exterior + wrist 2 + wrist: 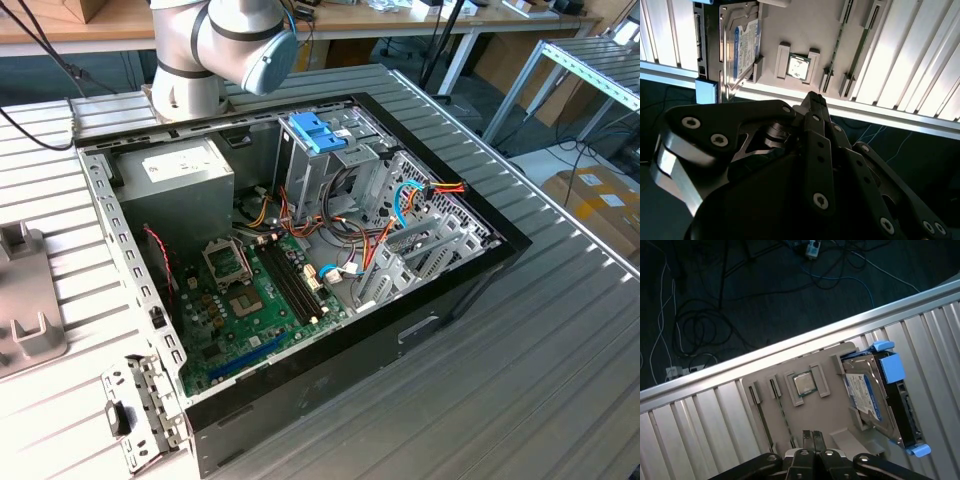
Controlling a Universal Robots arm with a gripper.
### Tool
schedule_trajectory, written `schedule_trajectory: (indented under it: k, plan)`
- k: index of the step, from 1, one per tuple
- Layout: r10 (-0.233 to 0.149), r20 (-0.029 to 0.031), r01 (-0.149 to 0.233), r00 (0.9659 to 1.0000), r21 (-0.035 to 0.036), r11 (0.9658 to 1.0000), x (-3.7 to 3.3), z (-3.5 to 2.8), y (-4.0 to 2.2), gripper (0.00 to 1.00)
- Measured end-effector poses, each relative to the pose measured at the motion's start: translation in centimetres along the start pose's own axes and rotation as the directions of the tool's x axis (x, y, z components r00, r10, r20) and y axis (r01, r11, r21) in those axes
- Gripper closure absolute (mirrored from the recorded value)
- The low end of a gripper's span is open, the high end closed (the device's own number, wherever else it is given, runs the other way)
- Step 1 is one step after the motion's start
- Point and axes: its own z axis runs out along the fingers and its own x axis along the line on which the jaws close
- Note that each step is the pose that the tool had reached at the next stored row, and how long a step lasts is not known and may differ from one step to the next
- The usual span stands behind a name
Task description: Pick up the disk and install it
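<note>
Closest to my wrist cameras, the gripper [810,436] has its jaws clenched together with nothing between them, hanging over the grey parts tray [810,415]. Just past the tips, a processor chip [803,384] sits in its own pocket. Beside that is the disk [872,395], well clear of the jaws. It leans on one long edge in a tray cradle, label face tilted up. I reckon that prop is there to offer a graspable edge. Its long axis runs along the ribs of the worktop [700,425], one short end toward the worktop's rim, with the light-blue rail [891,367] on the side away from the chip. Beyond the rim, cables [690,325] lie on the dark floor.
</note>
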Motion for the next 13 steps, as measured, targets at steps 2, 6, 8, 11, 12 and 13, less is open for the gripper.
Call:
schedule_trajectory:
  k: [2, 6, 8, 11, 12, 13]
  plan:
    - [-0.008, -0.0004, 0.008, 1.0000, -0.0002, 1.0000, 0.00, 0.00, 0.00, 0.89]
    - [-0.020, -0.0009, 0.020, 0.9998, -0.0005, 0.9998, 0.00, 0.00, 0.01, 0.89]
    - [-0.028, -0.0013, 0.028, 0.9996, -0.0008, 0.9996, 0.00, 0.00, 0.01, 0.89]
    - [-0.036, -0.0016, 0.036, 0.9993, -0.0009, 0.9993, 0.00, 0.00, 0.00, 0.89]
    - [-0.040, -0.0017, 0.040, 0.9992, -0.0010, 0.9992, 0.00, 0.00, 0.00, 0.89]
    - [-0.043, -0.0018, 0.043, 0.9991, -0.0011, 0.9991, 0.00, 0.00, 0.00, 0.89]
